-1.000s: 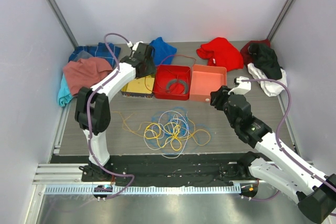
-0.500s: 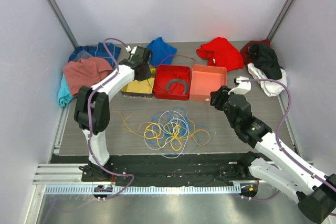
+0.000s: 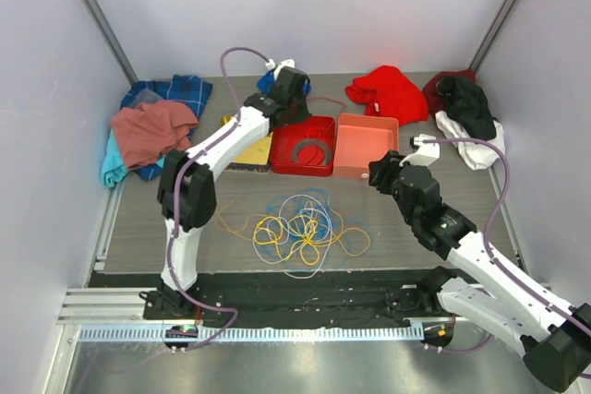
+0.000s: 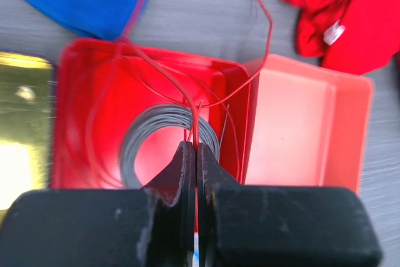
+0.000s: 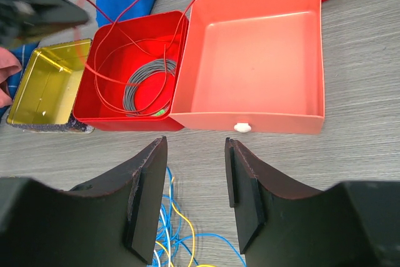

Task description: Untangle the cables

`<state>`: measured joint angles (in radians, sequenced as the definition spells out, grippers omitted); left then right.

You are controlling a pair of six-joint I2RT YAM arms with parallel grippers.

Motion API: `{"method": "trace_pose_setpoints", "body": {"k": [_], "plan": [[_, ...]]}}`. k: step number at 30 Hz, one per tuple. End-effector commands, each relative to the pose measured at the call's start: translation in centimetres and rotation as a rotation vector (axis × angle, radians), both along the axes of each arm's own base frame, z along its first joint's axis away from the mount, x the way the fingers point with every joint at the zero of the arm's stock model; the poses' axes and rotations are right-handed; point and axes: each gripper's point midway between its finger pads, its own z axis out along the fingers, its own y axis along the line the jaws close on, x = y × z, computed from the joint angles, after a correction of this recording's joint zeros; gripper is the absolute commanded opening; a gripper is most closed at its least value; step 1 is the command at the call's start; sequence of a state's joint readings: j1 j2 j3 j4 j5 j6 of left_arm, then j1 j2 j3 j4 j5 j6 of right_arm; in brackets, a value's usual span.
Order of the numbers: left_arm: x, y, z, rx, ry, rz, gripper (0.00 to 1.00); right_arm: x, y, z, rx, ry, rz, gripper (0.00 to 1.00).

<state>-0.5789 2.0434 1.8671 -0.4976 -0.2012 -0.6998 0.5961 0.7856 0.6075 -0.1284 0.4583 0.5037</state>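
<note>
Just nearer than the red box (image 3: 300, 171), yellow, blue and orange cables (image 3: 300, 228) lie tangled on the tabletop (image 3: 138, 219); right hand (image 5: 195, 154) hovers at the pink box's near right corner, jaws part open, empty. Over the red box, left hand (image 4: 190, 154) pinches the red cable (image 4: 269, 29), which loops past the far rim

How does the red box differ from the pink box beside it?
The red box holds a grey wire coil and loops of a red cable; the pink box holds nothing. The red box is deep red, the pink box pale salmon. The pink box has a small white knob on its near wall; the red box shows none. Both are open and square.
</note>
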Motion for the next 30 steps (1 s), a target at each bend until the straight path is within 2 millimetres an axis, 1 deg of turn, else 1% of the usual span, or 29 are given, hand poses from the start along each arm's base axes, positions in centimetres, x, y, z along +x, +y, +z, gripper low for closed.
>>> {"method": "trace_pose_setpoints", "body": {"k": [1,2,6,8,9,10,11,12,13,14,15,16,17,18,19,20,22,23,24,27,28,29,30], "plan": [[0.9,-0.9,-4.4,0.031,0.061,-0.007,0.00,0.2,0.1,1.5,0.024,-0.044,-0.005,0.50],[0.9,-0.9,-5.9,0.051,0.081,-0.005,0.00,0.2,0.0,1.4,0.019,-0.042,-0.007,0.50],[1.3,-0.3,-8.6,0.113,0.103,0.017,0.00,0.0,0.0,1.2,0.017,-0.037,-0.003,0.50],[1.3,0.3,-9.4,0.142,0.110,0.027,0.00,0.1,0.0,1.1,0.016,-0.036,-0.001,0.50],[1.3,0.5,-9.4,0.154,0.108,0.027,0.01,0.0,0.0,1.1,0.016,-0.036,-0.001,0.50],[1.3,0.6,-9.3,0.163,0.106,0.028,0.05,0.0,0.0,1.2,0.017,-0.037,-0.003,0.50],[1.4,0.8,-8.9,0.168,0.093,0.034,0.10,0.0,0.0,1.1,0.017,-0.037,-0.003,0.50],[1.2,1.1,-8.7,0.186,0.084,0.026,0.23,0.0,0.0,1.1,0.016,-0.036,-0.003,0.50],[1.3,1.4,-6.9,0.179,0.053,0.035,0.31,0.0,0.0,1.0,0.019,-0.034,-0.002,0.50],[1.4,1.7,-6.1,0.183,0.033,0.038,0.36,0.0,0.0,1.0,0.017,-0.034,0.000,0.50],[1.4,1.9,-5.4,0.188,0.013,0.035,0.45,0.0,0.0,1.0,0.019,-0.034,-0.002,0.50],[1.4,2.1,-3.2,0.182,-0.028,0.031,0.49,0.0,0.0,0.9,0.019,-0.033,-0.002,0.50],[1.3,2.3,-2.4,0.184,-0.041,0.033,0.54,0.0,0.1,0.8,0.019,-0.030,0.000,0.50],[1.1,2.4,-1.6,0.184,-0.049,0.029,0.61,0.1,0.1,0.8,0.020,-0.031,-0.001,0.50],[0.9,2.5,-0.3,0.178,-0.066,0.024,0.64,0.1,0.3,0.9,0.027,-0.034,0.004,0.50],[0.8,2.6,0.4,0.171,-0.072,0.025,0.65,0.2,0.4,0.8,0.029,-0.029,0.004,0.50],[0.1,2.9,0.9,0.177,-0.061,0.019,0.69,0.3,0.4,0.8,0.033,-0.030,0.003,0.50],[-0.2,3.1,1.8,0.170,-0.071,0.022,0.74,0.3,0.5,0.9,0.037,-0.030,0.004,0.50],[-0.7,3.5,1.5,0.181,-0.057,0.024,0.74,0.4,0.6,1.0,0.040,-0.031,0.005,0.50],[-1.9,4.9,2.5,0.190,-0.069,0.056,0.75,0.9,1.0,1.2,0.046,-0.033,0.007,0.51],[-2.2,5.5,2.8,0.199,-0.077,0.078,0.75,1.2,1.1,1.3,0.048,-0.032,-0.003,0.51],[-3.0,6.2,3.5,0.187,-0.086,0.099,0.75,1.7,1.4,1.7,0.076,-0.041,-0.014,0.52],[-3.4,6.7,3.8,0.182,-0.093,0.117,0.76,2.5,1.8,1.1,0.071,-0.028,-0.024,0.53]]}}
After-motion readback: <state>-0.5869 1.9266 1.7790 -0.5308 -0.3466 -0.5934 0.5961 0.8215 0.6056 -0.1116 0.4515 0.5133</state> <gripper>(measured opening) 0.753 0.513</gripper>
